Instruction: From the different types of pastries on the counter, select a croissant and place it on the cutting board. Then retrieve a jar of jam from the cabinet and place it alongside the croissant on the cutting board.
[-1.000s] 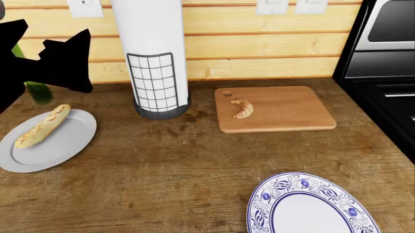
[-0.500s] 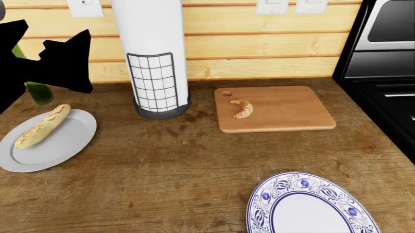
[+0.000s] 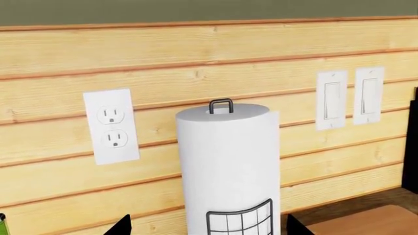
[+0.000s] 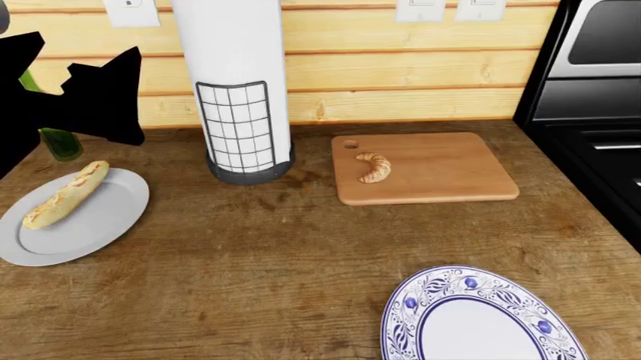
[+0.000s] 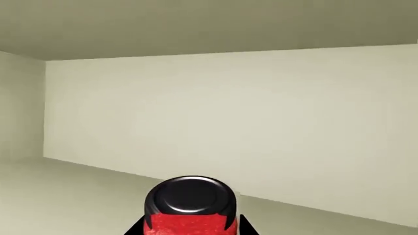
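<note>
Croissant is lying on my cutting board in the head view, so that half looks done, while the baguette-like loaf is sitting on the grey plate at the left and the blue-patterned plate near me is holding nothing. My left wrist view is showing only the paper towel roll against the wall, my left gripper spread wide. My right wrist view is looking into the cabinet, the jar of jam sitting between my right gripper's finger tips, whether pinched I cannot tell, so carrying it to the board is remaining.
</note>
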